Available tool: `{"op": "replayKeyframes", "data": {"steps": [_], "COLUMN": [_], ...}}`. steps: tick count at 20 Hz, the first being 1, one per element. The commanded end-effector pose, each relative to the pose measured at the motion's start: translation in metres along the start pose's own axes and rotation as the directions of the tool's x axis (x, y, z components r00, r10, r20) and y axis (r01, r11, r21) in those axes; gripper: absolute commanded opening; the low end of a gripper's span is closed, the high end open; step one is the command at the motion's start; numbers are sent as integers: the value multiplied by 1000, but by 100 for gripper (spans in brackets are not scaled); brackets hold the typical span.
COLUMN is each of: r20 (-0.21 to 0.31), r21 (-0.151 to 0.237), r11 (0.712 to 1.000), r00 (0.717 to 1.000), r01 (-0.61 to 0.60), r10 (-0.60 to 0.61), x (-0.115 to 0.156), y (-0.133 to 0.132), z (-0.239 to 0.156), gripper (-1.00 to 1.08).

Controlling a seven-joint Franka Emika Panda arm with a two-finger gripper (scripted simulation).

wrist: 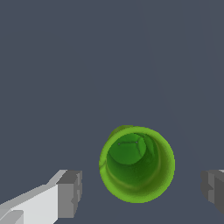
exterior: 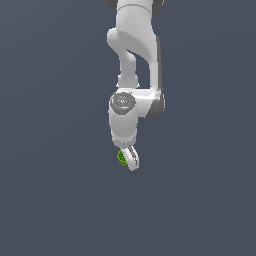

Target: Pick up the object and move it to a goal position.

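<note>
A: How is the claw [wrist: 139,192] standing at this moment?

B: It is standing wide open and is holding nothing. In the wrist view one grey fingertip [wrist: 70,193] is showing on each side, and there is a clear gap between each pad and the green cup [wrist: 137,164].

A: So where is the cup lying relative to the claw?

B: It is sitting between the two fingers, upright, with its hollow mouth facing the camera. It is not touching either pad. It seems a little nearer to one finger than to the other, but I cannot say this firmly.

A: Why is the claw placed like this?

B: I think the arm [exterior: 131,65] is pointing straight down so that the fingers are straddling the cup before closing. In the exterior view the cup is only partly hidden behind the claw, just above the grey surface [exterior: 50,200].

A: And the goal?

B: No goal mark is showing.
</note>
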State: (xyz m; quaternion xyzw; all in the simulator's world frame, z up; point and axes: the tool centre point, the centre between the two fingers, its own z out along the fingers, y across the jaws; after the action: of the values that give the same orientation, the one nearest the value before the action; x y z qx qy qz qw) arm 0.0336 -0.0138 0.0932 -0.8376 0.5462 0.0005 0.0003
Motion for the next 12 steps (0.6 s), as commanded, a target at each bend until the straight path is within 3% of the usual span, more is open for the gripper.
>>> {"op": "replayKeyframes", "data": {"steps": [1, 12], "r20": [-1, -1], "r21": [0, 0], "r11": [1000, 1000], "r00": [1000, 1000], "r01": [-12, -11], "r10": [12, 11], "x": [1, 0], "y": [0, 1], "z": [1, 32], "gripper": [100, 100]}}
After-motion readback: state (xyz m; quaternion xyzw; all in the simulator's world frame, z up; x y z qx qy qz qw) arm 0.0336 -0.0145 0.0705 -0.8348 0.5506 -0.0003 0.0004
